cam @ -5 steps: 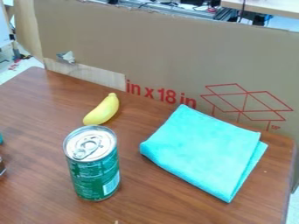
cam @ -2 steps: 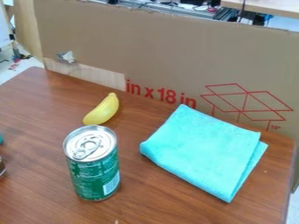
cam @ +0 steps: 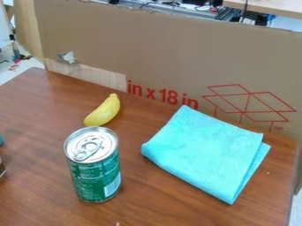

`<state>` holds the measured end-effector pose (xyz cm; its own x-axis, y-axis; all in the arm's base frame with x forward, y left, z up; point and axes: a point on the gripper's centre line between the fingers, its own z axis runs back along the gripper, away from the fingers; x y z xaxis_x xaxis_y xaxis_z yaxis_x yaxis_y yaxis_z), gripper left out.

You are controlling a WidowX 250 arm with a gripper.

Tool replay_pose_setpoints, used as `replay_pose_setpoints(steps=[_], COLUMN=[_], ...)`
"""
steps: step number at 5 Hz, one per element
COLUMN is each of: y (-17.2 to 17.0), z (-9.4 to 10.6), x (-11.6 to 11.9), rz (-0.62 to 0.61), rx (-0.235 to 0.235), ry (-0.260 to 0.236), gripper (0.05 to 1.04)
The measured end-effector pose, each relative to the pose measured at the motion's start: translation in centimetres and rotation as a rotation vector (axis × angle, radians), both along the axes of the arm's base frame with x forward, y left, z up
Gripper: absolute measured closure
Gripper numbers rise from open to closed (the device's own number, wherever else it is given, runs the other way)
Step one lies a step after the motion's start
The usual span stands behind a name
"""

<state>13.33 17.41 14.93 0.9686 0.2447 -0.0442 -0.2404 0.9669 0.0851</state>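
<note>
Can (cam: 93, 170): upright on worktop (cam: 35, 106), at 7 o'clock from mid-view, 12 being the top edge. Stands on its own flat base, so needs no propping; should stay put unless knocked high up.

Can't tell the state of the hand: spread, pressed together or pinching.

Banana (cam: 104, 110) at 9 o'clock from mid-view, between 12 and 1 from the can. Lies on its side, likely because too curved to stand. Overlaps or nearly meets the can's rim by line of sight; can't tell how near on the surface.

Cloth (cam: 203, 150) between 4 and 5 o'clock, roughly 3 from the can, clearly apart from it. Folded into a flat pad, probably to keep compact and stop creeping; offset layers along the 4 o'clock side.

Cardboard sheet (cam: 165, 48) upright behind, from 10 round to 3. Probably a screen against the clutter (cam: 171, 8) past 12. Partial dark thing (cam: 1, 168) at 8 o'clock, cut by the edge; can't identify.

Looks of the can: green side with pale print, white barcode patch (cam: 112, 187) low toward its 5 o'clock. Silver lid (cam: 90, 133), raised rim, pull tab (cam: 84, 153) lying flat toward 8. Seems sealed, undented on the visible side.
</note>
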Motion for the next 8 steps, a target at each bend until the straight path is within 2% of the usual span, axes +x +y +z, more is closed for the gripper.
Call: replay_pose_setpoints(steps=[1,2,5,6,7,8], y=[0.0,0.0,-0.3,-0.9,-0.7,-0.6], z=[-1.1,-1.3,-2.2,-2.8,-3.7,-4.9], x=[0.7,1.2,2.4,2.7,2.5,2.4], rz=[-0.027,-0.02,-0.005,-0.019,-0.018,-0.02], rx=[-0.014,-0.016,-0.029,-0.037,-0.049,-0.081], ry=[-0.032,-0.052,-0.061,-0.048,-0.012,0.022], gripper=[0.083,0.083,0.083,0.083,0.083,0.083])
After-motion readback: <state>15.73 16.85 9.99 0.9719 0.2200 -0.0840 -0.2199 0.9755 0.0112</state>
